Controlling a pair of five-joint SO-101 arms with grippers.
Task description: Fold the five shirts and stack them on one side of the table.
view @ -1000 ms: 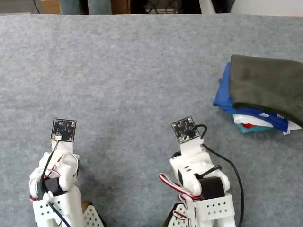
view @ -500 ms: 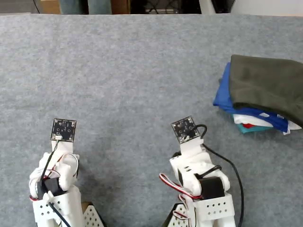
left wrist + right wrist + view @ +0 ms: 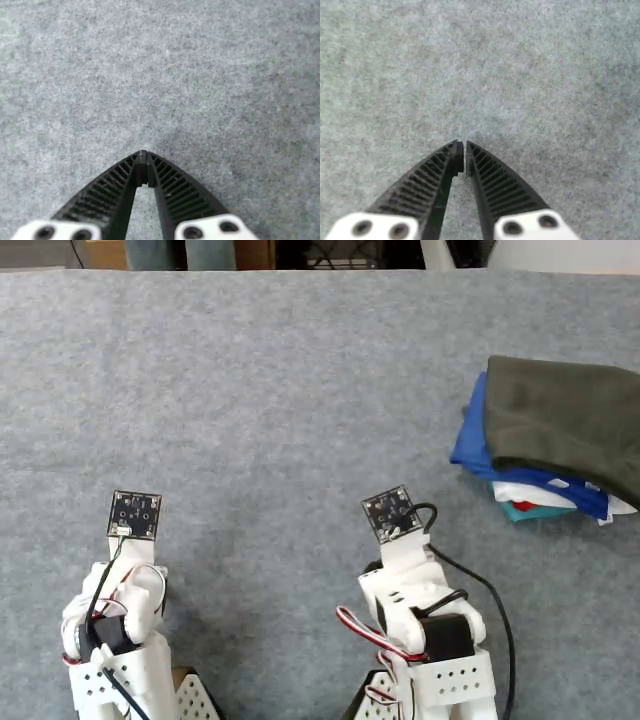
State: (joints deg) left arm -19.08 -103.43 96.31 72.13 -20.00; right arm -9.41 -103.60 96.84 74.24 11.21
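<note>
1. The left arm (image 3: 115, 625) and right arm (image 3: 422, 615) sit tucked at the table's (image 3: 300, 390) near edge.
2. The left gripper (image 3: 143, 154) and right gripper (image 3: 465, 145) are both closed and empty, over grey felt.
3. The high view shows the shirt stack (image 3: 555, 445), olive shirt on top, by the right edge.

The pile of shirts (image 3: 530, 480) runs off the right edge of the view. The green shirt (image 3: 565, 415) on top hides most of the ones under it.
</note>
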